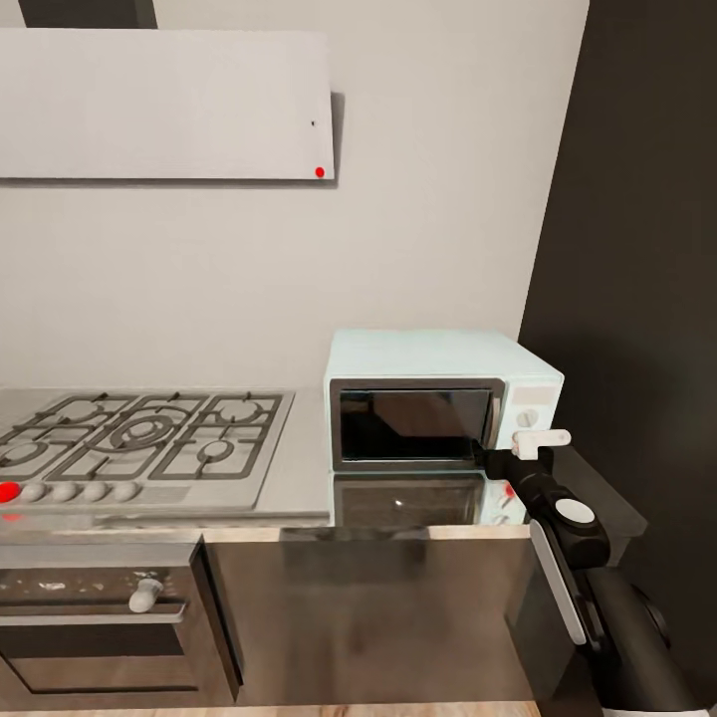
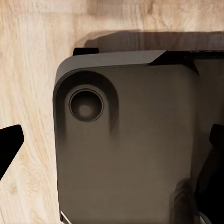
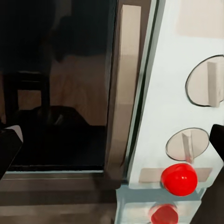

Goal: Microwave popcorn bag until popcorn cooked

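The pale mint microwave (image 1: 443,398) stands on the grey countertop (image 1: 299,468) with its dark glass door (image 1: 413,423) closed. My right gripper (image 1: 538,443) hovers at the microwave's front right corner, by the control panel. In the right wrist view the gripper (image 3: 112,147) is open, its dark fingertips wide apart. Between them I see the door handle (image 3: 122,88), two white knobs (image 3: 188,144) and a round red light (image 3: 178,179). My left gripper (image 2: 112,147) is open and points down at the robot's dark base (image 2: 130,149) and the wood floor (image 2: 32,70). The popcorn bag is out of view.
A gas hob (image 1: 139,438) with grates lies left of the microwave, above a steel oven (image 1: 100,617). A flat hood (image 1: 164,105) hangs on the grey wall. A tall dark cabinet (image 1: 637,249) rises just right of the microwave. Glossy dark cabinet fronts (image 1: 368,617) sit below the counter.
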Motion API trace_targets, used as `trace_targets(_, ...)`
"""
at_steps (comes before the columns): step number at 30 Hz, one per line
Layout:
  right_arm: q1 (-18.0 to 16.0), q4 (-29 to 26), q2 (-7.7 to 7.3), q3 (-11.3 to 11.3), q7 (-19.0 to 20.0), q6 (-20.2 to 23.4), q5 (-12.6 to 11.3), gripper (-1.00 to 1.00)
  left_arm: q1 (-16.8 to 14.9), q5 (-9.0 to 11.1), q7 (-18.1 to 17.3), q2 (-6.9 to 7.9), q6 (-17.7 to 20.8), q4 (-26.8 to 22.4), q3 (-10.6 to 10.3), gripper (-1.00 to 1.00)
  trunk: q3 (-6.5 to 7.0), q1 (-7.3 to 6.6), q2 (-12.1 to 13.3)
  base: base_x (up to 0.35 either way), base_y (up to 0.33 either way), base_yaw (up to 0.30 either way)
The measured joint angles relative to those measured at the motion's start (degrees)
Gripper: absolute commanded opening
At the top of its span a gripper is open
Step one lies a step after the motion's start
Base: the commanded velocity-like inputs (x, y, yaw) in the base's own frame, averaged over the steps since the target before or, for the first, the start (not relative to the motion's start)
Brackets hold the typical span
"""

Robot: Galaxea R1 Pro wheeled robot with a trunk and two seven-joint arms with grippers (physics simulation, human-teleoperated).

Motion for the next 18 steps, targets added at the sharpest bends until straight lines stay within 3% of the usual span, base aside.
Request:
trace_targets(7,0.0,0.3,0.06,-1.4,-1.8,0.0,-0.4,1.00,0.0,0.0,0.0,0.00,0.0,0.0,0.0,1.00,0.00,0.00,0.0,0.000,0.000,0.000)
trace_targets(18,0.0,0.6,-0.01,-1.4,-2.2,-0.1,-0.6,1.00,0.0,0.0,0.0,0.03,0.0,0.0,0.0,1.00,0.00,0.00,0.0,0.000,0.000,0.000)
